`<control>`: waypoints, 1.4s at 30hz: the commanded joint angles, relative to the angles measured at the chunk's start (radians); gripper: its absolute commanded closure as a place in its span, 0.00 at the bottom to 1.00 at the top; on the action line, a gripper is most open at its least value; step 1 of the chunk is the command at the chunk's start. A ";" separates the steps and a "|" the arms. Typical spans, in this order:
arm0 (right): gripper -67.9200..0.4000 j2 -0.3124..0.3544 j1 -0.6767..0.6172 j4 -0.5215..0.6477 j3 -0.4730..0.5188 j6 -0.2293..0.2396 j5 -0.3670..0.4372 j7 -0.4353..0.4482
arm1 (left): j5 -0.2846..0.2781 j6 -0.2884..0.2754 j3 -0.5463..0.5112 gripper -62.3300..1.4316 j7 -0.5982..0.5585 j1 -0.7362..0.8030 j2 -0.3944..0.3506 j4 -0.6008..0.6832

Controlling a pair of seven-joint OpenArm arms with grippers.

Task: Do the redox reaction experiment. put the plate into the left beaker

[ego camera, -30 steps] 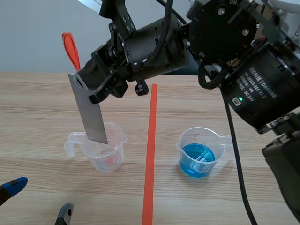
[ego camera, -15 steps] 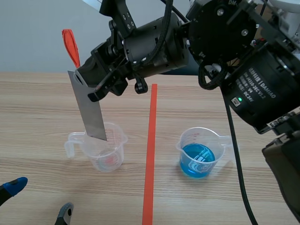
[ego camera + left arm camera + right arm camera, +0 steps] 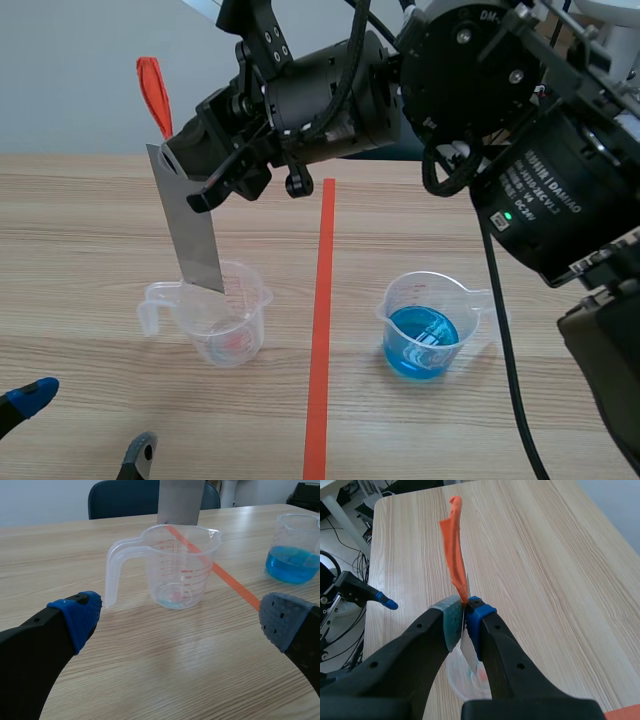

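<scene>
Okay, plate (image 3: 190,225): grey metal strip, hanging slightly tilted, pinched at its top end, lower edge right about at the rim of the left beaker (image 3: 215,320), not down inside yet.
Tag (image 3: 153,95): orange, sticking up from the plate's top end, above the fingers.
Right gripper (image 3: 465,620): clamped on the plate's top edge, one pad on each face, reaching in from the right and well across the tape (image 3: 320,330).
Left beaker: clear, upright, directly under the plate, handle turned toward the left gripper (image 3: 182,622). Looks nearly empty, maybe a faint tint at the bottom, can't say for sure.
Done so far: plate gripped, lifted and lined up over the correct beaker.
Left to do: lower it through the mouth, let go, pull clear.
Progress: roughly two thirds in, just my guess.
Watch out for: tilted edge catching the rim, or nudging a light beaker over, probably.
Left gripper: jaws wide apart, holding nothing, low on the near side of the left beaker and clear of it.
Right beaker (image 3: 425,325): blue liquid inside, on the other side of the tape, well apart from the plate.
Table (image 3: 80,220): light wood, under all of it.
</scene>
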 commanded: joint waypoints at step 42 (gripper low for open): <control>0.99 -0.061 0.023 -0.289 -0.011 0.065 -0.172 0.223 | -0.013 -0.002 0.001 0.00 -0.011 -0.003 -0.003 0.022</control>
